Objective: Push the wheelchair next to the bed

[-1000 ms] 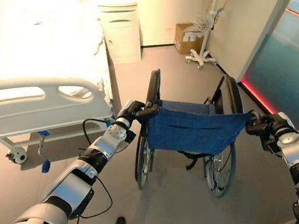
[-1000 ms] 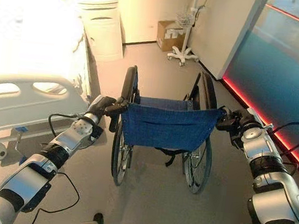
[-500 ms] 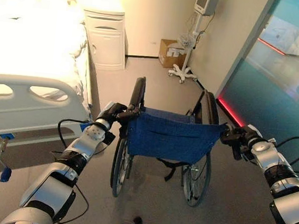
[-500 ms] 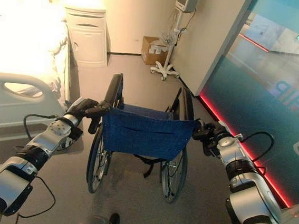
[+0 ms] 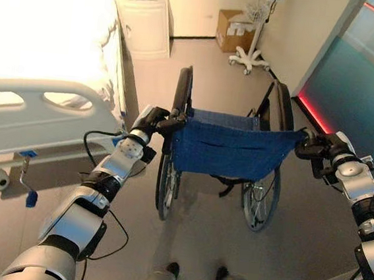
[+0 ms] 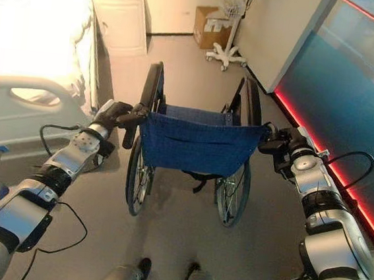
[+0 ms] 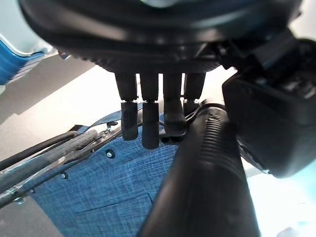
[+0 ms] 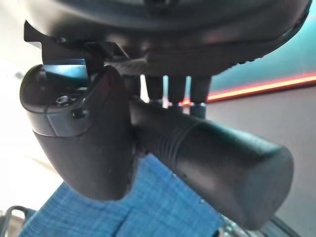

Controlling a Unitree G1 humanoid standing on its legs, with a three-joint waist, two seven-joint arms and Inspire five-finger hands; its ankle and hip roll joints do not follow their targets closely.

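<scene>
The wheelchair (image 5: 229, 151) stands in front of me with its blue cloth back facing me and its dark wheels on the grey floor. My left hand (image 5: 150, 118) is shut on the left push handle (image 7: 207, 187), which runs between thumb and fingers. My right hand (image 5: 332, 146) is curled round the right push handle (image 8: 212, 163). The bed (image 5: 38, 99), white with a rail at its foot, lies to the left. The wheelchair's left wheel is a short way from the bed's foot corner.
A white bedside cabinet (image 5: 146, 17) stands at the head of the bed. Beyond it are a cardboard box (image 5: 234, 29) and a wheeled stand (image 5: 251, 57). A glass wall with a red floor strip (image 5: 318, 116) runs along the right. A crank (image 5: 27, 181) hangs under the bed's foot.
The whole view has swung up and back down, so the camera moved. Both hands have stayed on the handles. The wheelchair keeps about the same place beside the bed's foot.
</scene>
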